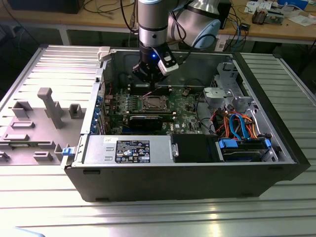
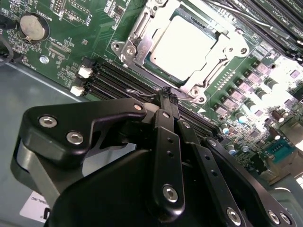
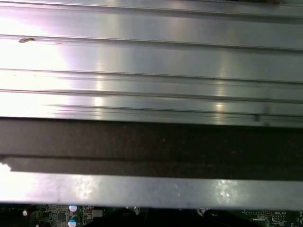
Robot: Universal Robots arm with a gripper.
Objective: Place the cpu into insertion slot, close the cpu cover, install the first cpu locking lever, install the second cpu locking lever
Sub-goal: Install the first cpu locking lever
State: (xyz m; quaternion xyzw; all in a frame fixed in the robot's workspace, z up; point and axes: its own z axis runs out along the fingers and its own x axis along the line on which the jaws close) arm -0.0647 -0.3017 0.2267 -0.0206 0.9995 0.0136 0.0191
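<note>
The cpu (image 2: 182,40) lies flat in the insertion slot (image 1: 153,102) on the green motherboard, its silvery top showing. The cpu cover (image 2: 135,40) is down around it as a metal frame. My gripper (image 2: 165,94) hangs just behind the socket in the exterior view (image 1: 147,75), inside the open computer case. Its black fingers (image 2: 166,142) are pressed together with nothing visibly between them. A thin wire locking lever (image 2: 139,92) ends right at the fingertips; whether it touches them I cannot tell.
Long black memory slots (image 2: 118,80) run beside the socket, under the gripper. A power supply (image 1: 128,150) and a drive bay with orange and blue cables (image 1: 237,126) fill the case front and the exterior view's right. A grey fixture tray (image 1: 44,113) sits outside on the exterior view's left.
</note>
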